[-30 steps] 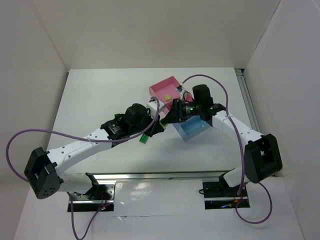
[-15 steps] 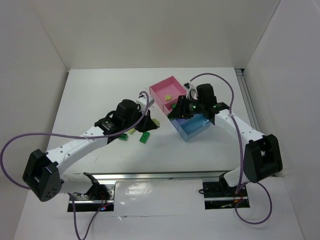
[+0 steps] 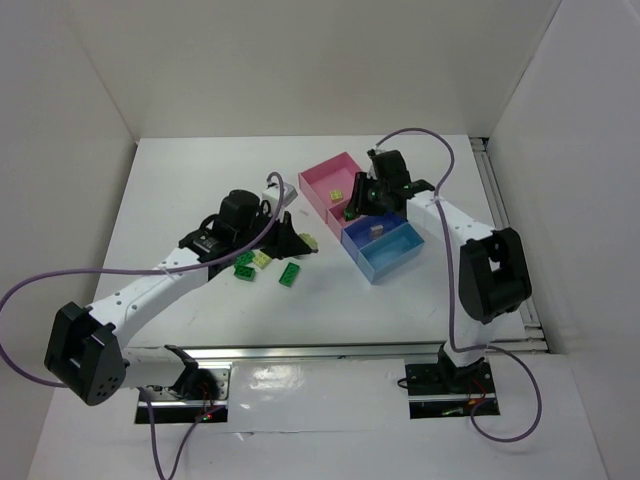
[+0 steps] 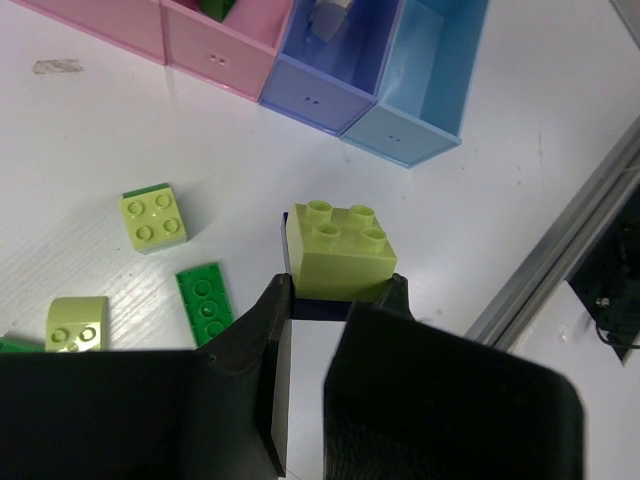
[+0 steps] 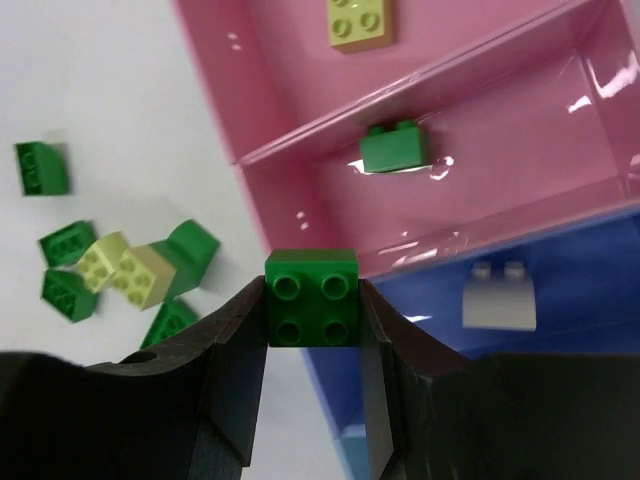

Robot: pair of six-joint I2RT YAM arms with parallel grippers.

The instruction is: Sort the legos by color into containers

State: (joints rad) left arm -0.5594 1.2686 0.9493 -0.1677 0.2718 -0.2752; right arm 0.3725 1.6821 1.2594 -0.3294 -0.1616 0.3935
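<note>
A pale yellow-green brick (image 4: pixel 337 252), studs up, sits pinched in the left claw (image 4: pixel 340 292); a dark green brick (image 5: pixel 311 297) in the right claw (image 5: pixel 312 308), pink trays (image 5: pixel 490 165) just beyond.

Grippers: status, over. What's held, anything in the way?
Left gripper shut on yellow-green lego. Right gripper shut on dark green lego, at edge of pink tray. Nothing blocking either.

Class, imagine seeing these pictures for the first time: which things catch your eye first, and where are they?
Each arm pinches a brick: the right fingers hold a dark green brick over the row of trays, at its pink and dark blue ones, and the left fingers hold a pale yellow-green brick near the middle of the white table. Loose green and yellow-green bricks lie on it, left of the trays.
</note>
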